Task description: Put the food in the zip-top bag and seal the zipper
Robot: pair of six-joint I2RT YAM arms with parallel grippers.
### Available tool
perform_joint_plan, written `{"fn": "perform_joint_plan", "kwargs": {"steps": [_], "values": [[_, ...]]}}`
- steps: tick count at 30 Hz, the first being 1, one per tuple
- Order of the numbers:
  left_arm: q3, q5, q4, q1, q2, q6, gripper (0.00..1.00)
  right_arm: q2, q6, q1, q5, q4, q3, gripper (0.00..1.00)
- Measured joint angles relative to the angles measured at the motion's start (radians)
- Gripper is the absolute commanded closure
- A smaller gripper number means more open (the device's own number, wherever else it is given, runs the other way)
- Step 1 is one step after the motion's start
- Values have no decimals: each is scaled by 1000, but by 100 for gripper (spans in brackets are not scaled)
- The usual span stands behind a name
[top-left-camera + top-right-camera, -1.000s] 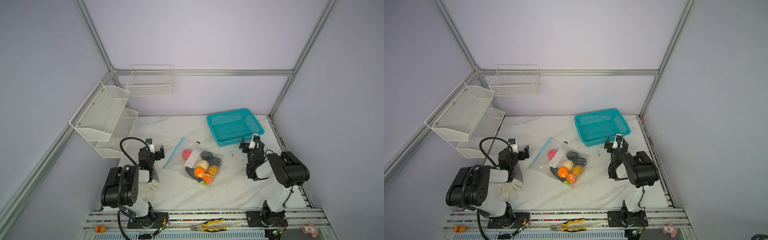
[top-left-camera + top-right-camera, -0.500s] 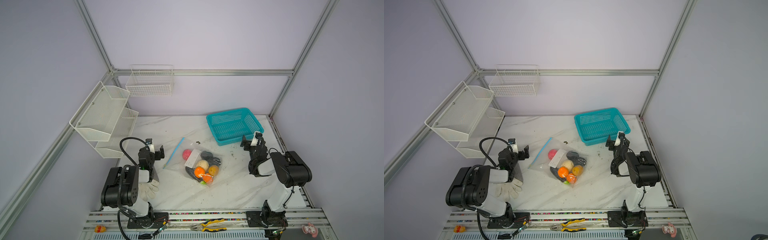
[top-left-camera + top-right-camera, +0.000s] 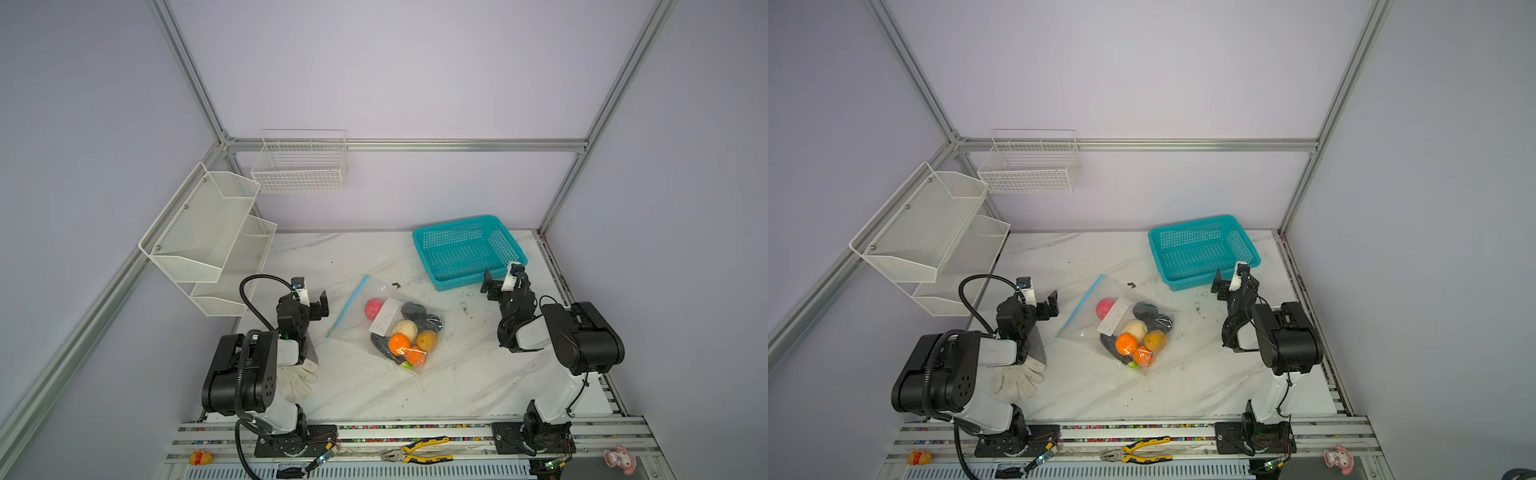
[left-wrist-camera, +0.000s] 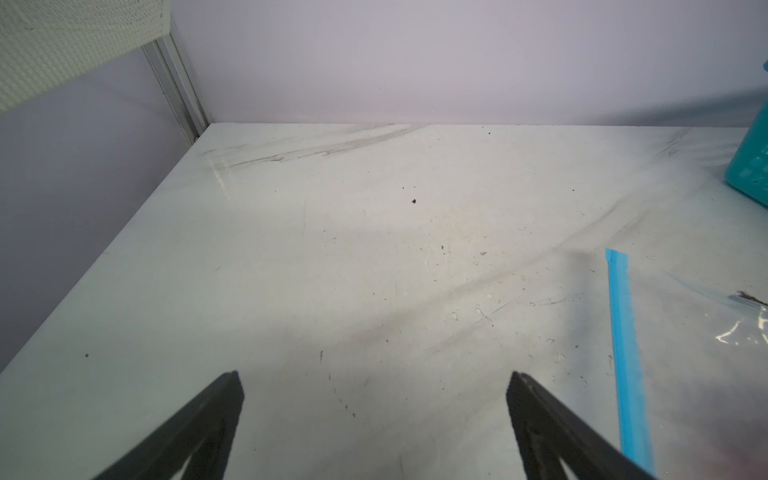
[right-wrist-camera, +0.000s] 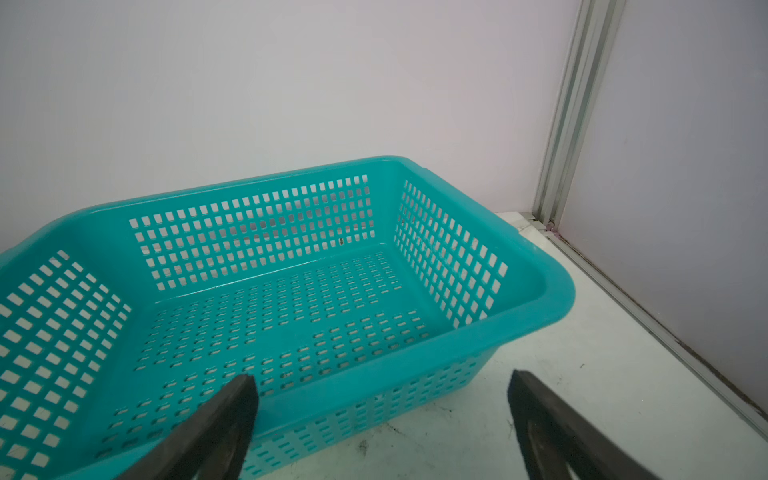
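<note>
- White mesh shelf rack (image 3: 208,237): two tiers, fixed to the left wall above the table's edge.
- Yellow-red toy figure (image 3: 200,457): on the front rail, near the left arm's base.
- White wire basket (image 3: 299,166): hung on the back wall.
- Black-fingered left gripper (image 4: 374,376): jaws spread wide with nothing between them, low over the bare tabletop (image 4: 332,249), near the zipper but apart from it.
- White work glove (image 3: 297,376): lying flat, partly under the left arm.
- Light-blue zipper (image 3: 348,306): a straight strip lying flat along the bag edge that faces the left arm. Whether it is fully closed cannot be told.
- Clear zip-top bag (image 3: 353,328): white label (image 3: 384,316), lying mid-table between the two arms, touched by neither.
- Toy food (image 3: 405,329): inside the bag, bunched at the end away from the zipper. Pink, cream, orange, yellow-orange and dark pieces.
- Yellow-handled pliers (image 3: 415,451): on the front rail.
- Teal perforated basket (image 3: 465,278): at the back right of the table.
- Black-fingered right gripper (image 5: 382,376): jaws wide apart and empty, facing the basket's near wall.
- Pink plush doll (image 3: 621,459): on the front rail, far right.
</note>
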Motion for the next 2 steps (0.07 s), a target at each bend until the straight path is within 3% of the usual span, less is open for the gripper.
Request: {"fn": "perform_joint_plan", "kwargs": {"steps": [2], "values": [[0, 0, 0, 0, 0, 0, 0, 0, 0, -2, 0, 0, 0, 2]]}}
